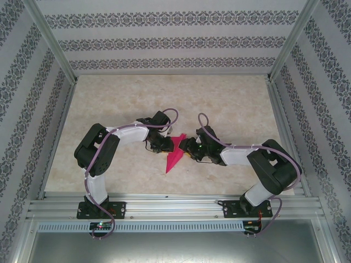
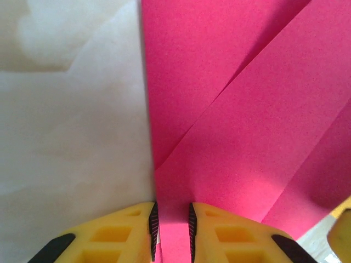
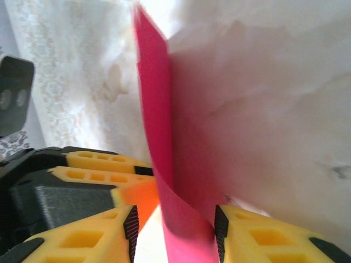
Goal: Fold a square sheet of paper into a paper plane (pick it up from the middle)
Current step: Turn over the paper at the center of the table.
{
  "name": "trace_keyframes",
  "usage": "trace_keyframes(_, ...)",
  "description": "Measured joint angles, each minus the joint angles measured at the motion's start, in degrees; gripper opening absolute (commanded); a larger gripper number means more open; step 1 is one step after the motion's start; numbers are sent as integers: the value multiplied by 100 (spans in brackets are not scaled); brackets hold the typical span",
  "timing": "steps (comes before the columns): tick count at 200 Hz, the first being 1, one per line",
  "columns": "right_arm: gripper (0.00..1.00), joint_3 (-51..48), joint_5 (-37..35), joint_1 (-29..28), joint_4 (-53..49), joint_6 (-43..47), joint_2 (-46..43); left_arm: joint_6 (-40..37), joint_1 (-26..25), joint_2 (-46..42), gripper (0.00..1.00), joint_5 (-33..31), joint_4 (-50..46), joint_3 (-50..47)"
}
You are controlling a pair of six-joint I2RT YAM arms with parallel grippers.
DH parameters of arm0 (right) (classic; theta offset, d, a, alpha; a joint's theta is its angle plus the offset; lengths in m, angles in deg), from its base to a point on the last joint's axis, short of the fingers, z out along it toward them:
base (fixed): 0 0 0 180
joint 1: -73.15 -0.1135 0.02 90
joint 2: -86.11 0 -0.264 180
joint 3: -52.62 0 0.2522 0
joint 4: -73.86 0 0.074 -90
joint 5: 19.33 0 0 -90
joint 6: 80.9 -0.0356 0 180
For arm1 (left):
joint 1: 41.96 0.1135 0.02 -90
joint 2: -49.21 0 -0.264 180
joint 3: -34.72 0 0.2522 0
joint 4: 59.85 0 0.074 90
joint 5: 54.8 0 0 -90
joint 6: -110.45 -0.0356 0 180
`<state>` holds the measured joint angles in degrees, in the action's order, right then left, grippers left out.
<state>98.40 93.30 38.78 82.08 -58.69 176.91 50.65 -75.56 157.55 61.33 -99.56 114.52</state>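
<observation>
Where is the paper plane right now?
In the overhead view the paper plane sits centrally between the left end effector and right end effector, its tip pointing toward the arm bases.

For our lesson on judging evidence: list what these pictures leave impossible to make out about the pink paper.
Top view: left tool and right tool cover the wide end of the paper plane.
Left wrist view: its edges run off the frame; whether the tool pinches it is unclear.
Right wrist view: the raised flap is blurred, too close.
</observation>
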Motion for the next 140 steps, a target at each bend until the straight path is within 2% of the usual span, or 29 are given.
trace_keyframes(33,48,2,127,70,275,63,101,11,0,-7,24,-22,0,-2)
trace_keyframes(52,46,42,216,127,315,144,175,24,0,-7,24,-31,0,-2)
trace_keyframes(108,30,144,376,127,577,199,708,160,-4,-136,23,-70,197,-190)
trace_keyframes(119,23,155,380,120,634,201,737,195,-4,-173,23,-72,260,-247)
trace_keyframes(140,16,170,382,111,710,221,772,227,-7,-251,23,-72,323,-341)
